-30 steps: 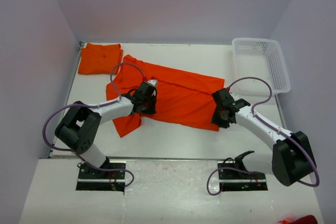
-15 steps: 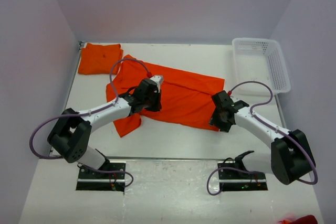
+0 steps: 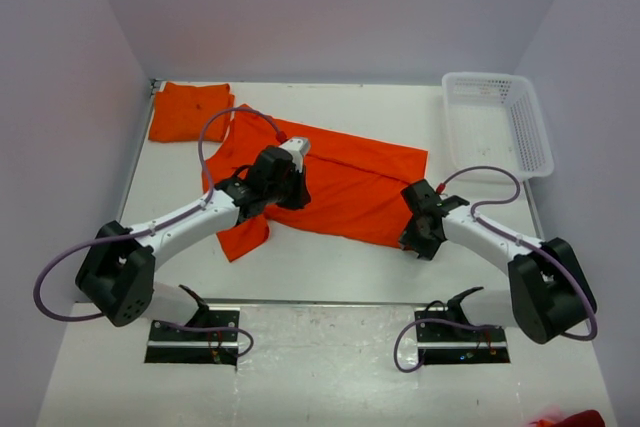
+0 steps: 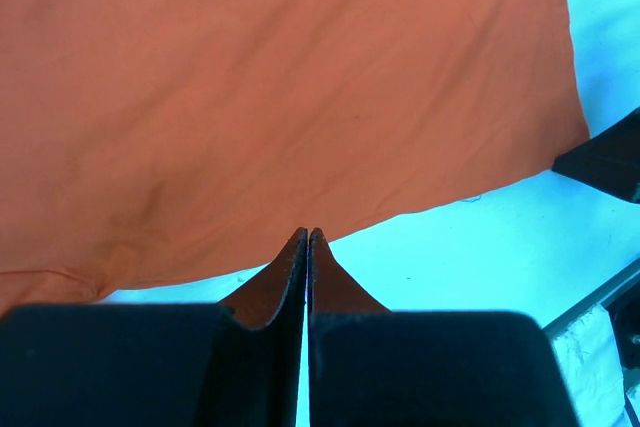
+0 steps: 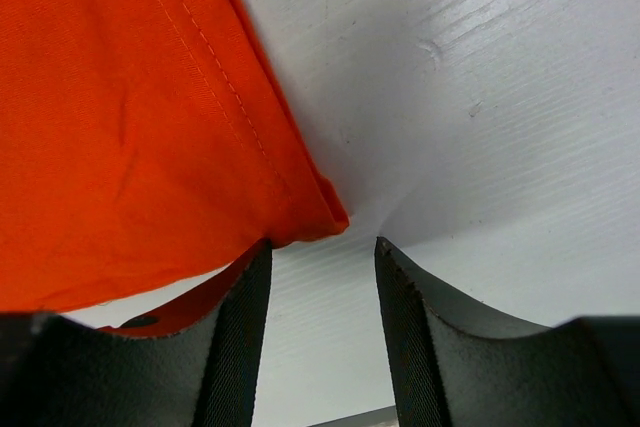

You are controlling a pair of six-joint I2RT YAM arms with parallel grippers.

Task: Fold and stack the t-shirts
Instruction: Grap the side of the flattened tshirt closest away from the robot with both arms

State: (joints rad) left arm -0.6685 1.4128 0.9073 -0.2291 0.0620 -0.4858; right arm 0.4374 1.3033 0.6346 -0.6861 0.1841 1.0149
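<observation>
Your left fingers (image 4: 282, 282) are pressed tight together, tips at the near hem of the spread shirt (image 3: 350, 187). You cannot tell from the wrist view whether any cloth is caught between them. Your right fingers (image 5: 235, 347) stand apart with bare desk showing in the gap. The shirt's stitched lower-right corner lies just at the tip of the finger on the left of that view, and some orange cloth runs under that finger.

Since a second ago your left arm (image 3: 190, 219) has stretched farther up and across the shirt, and its elbow has swung toward the lower left of the top view. Your right arm (image 3: 490, 237) has settled slightly lower at the shirt's lower-right corner. The spread shirt has kept its place, slanting from upper left to centre right, one sleeve hanging toward the lower left.

A folded shirt (image 3: 190, 112) sits in the upper-left corner of the white desk (image 3: 330, 267), touching the spread one. A white basket (image 3: 500, 127) stands at the upper right. Pale lilac walls (image 3: 330, 17) close in three sides.
</observation>
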